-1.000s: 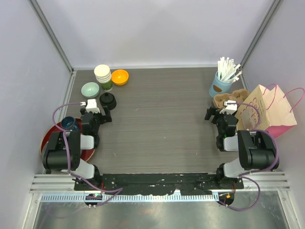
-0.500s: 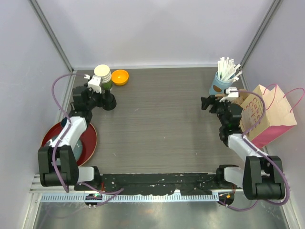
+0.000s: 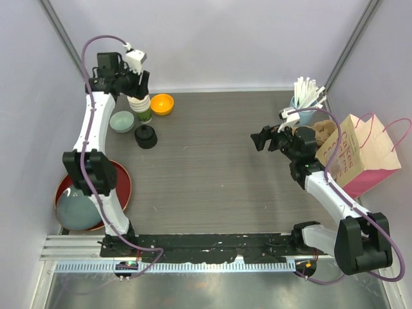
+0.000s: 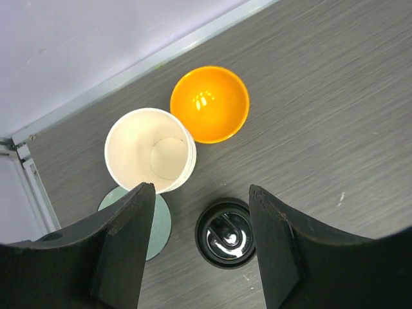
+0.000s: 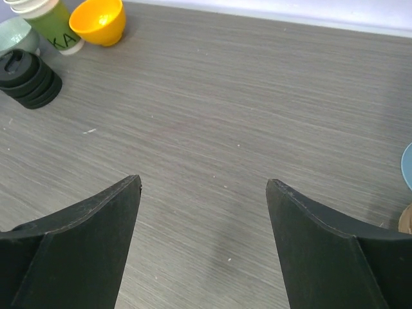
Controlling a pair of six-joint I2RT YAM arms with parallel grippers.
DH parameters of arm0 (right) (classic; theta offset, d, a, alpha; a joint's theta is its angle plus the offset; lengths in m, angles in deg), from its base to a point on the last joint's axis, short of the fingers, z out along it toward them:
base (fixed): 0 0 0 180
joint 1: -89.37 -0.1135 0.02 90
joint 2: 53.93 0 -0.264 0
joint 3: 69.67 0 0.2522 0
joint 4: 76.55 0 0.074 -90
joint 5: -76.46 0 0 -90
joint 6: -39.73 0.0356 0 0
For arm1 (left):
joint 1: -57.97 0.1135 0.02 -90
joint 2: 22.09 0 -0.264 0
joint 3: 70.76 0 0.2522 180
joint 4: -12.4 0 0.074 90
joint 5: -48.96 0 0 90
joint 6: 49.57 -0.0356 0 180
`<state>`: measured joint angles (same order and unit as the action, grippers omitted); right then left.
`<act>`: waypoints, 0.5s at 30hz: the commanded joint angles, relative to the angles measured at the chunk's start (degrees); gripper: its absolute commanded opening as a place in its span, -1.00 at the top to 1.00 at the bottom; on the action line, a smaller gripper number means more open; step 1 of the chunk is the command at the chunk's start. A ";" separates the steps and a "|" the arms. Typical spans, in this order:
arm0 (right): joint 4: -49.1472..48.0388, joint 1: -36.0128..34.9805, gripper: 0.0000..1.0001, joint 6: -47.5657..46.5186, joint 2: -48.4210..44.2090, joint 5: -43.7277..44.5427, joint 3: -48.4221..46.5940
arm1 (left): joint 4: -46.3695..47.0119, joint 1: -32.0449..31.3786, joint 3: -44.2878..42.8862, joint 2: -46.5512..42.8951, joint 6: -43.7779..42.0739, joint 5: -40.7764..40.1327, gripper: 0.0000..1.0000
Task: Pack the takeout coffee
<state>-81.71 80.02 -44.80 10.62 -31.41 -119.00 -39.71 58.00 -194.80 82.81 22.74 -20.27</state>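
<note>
Top external, left pincer (image 3: 136, 85) risen above cups (image 3: 139, 103), right pincer (image 3: 261, 138) advanced

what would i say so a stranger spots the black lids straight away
Go to the far left corner of the table, where small items cluster. The black lids sit at its near edge, just in front of the green cups and right of the pale green bowl. They are the only black thing there, a low round stack; the neighbours are pale or bright and open-topped.
</note>
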 commanded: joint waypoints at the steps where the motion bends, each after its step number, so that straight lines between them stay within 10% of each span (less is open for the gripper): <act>1: 2.92 -0.32 -0.67 -1.78 1.18 -0.07 -2.84 | -13.06 -3.10 -12.03 7.50 -4.01 -8.46 -0.28; 15: 5.29 -0.68 -0.62 -3.01 2.95 3.63 -3.28 | -12.81 -5.57 -21.47 19.72 -5.77 -16.02 -0.05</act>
<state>-75.74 79.72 -46.89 13.64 -29.07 -119.55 -53.26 52.41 -212.04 101.60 17.61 -32.75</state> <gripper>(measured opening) 0.814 0.541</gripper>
